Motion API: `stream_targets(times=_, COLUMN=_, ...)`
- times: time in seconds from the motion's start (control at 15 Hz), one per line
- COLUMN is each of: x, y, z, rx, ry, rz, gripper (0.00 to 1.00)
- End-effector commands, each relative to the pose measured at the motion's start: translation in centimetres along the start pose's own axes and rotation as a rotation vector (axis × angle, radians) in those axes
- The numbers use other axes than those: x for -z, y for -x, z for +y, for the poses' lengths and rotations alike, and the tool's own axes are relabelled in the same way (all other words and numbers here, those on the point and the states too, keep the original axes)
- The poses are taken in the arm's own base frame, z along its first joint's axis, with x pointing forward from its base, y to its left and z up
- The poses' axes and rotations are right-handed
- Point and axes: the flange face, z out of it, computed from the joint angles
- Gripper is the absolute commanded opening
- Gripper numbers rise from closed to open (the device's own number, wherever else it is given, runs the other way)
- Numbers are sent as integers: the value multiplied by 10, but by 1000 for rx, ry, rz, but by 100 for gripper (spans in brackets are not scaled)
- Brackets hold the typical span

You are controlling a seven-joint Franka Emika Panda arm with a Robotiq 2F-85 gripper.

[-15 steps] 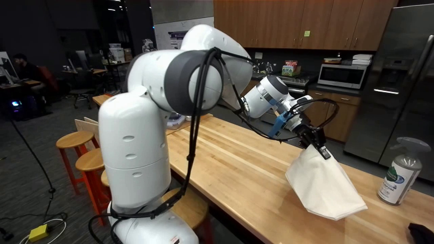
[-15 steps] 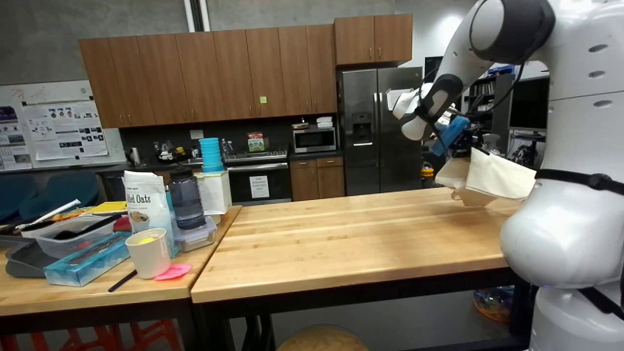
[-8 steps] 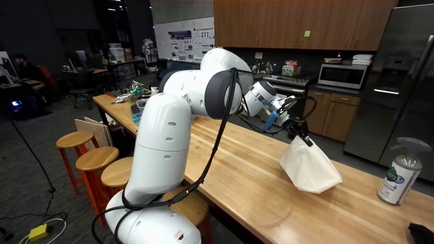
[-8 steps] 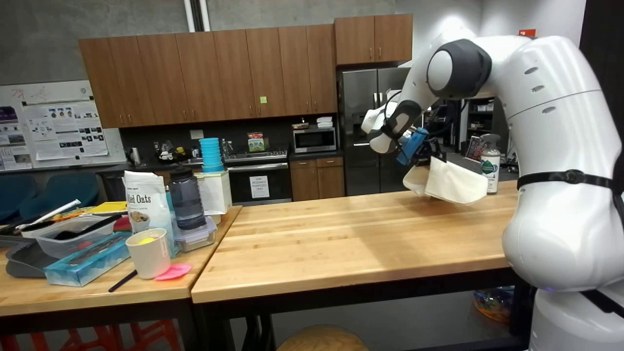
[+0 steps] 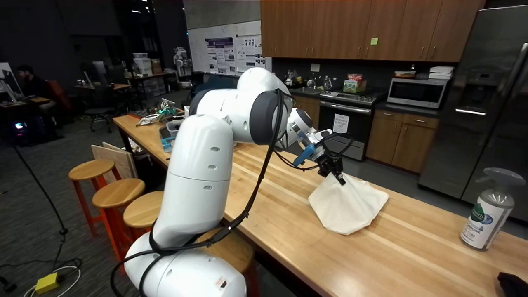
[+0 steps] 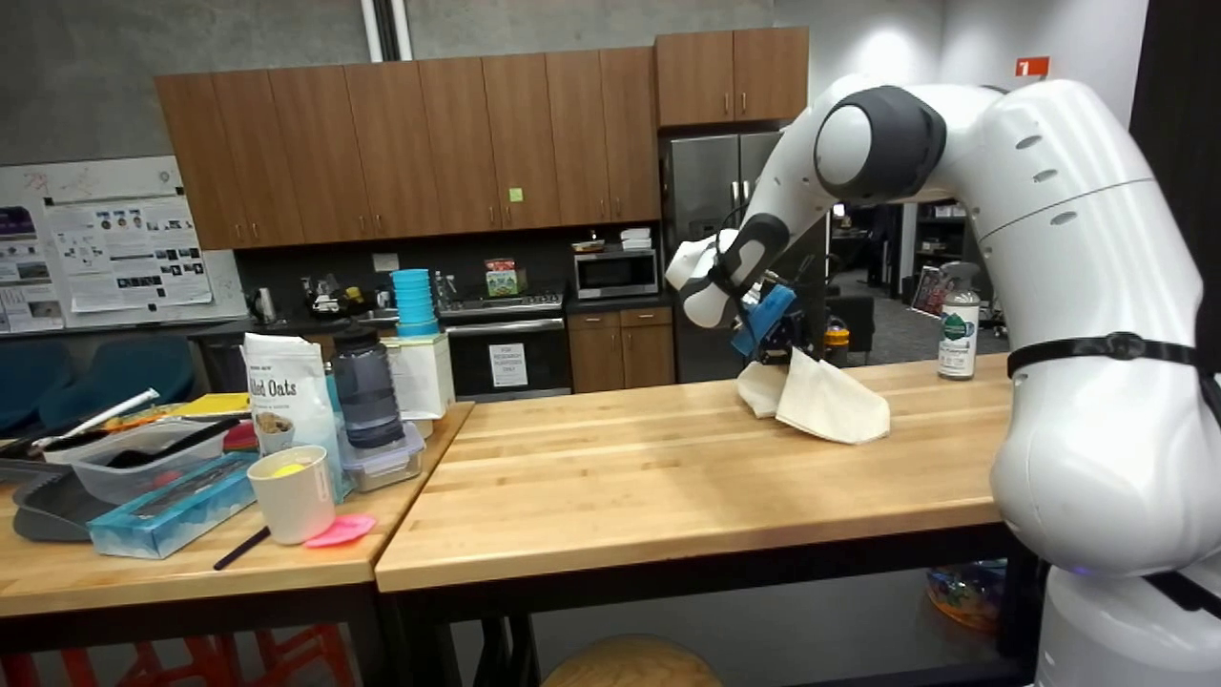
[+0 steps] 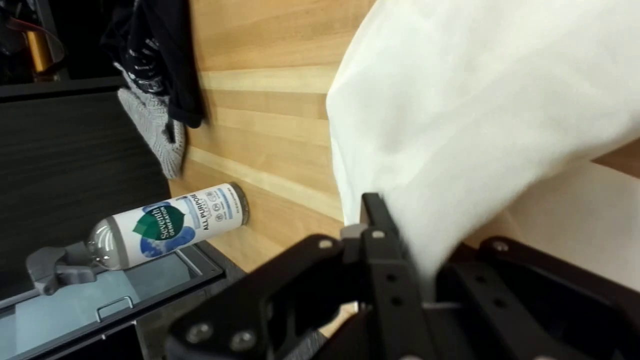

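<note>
In an exterior view, round wooden stools (image 5: pixel 117 192) stand left, beside the butcher-block table (image 5: pixel 284 231). In the middle, the gripper (image 5: pixel 336 178) clamps a cream cloth (image 5: pixel 348 208) between closed jaws, low over the table. Right, a Seventh Generation spray bottle (image 5: pixel 486 220) stands upright, black fabric (image 5: pixel 511 284) nearer.

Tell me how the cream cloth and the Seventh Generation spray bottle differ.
The cream cloth is pinched in the gripper; the Seventh Generation spray bottle stands upright, unheld. The cloth is plain and draped; the bottle is cylindrical, with a printed label. Both are at the same wooden tabletop.
</note>
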Motion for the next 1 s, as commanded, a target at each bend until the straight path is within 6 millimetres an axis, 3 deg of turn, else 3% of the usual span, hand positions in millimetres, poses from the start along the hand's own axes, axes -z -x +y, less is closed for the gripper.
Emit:
stream_targets(times=0.0, x=-1, y=3, z=-5, rx=11, ry=-3, rz=-2, gripper=11)
stream_targets(times=0.93, x=-1, y=5, z=-3, rx=19, ry=-9, rz=2, gripper=11)
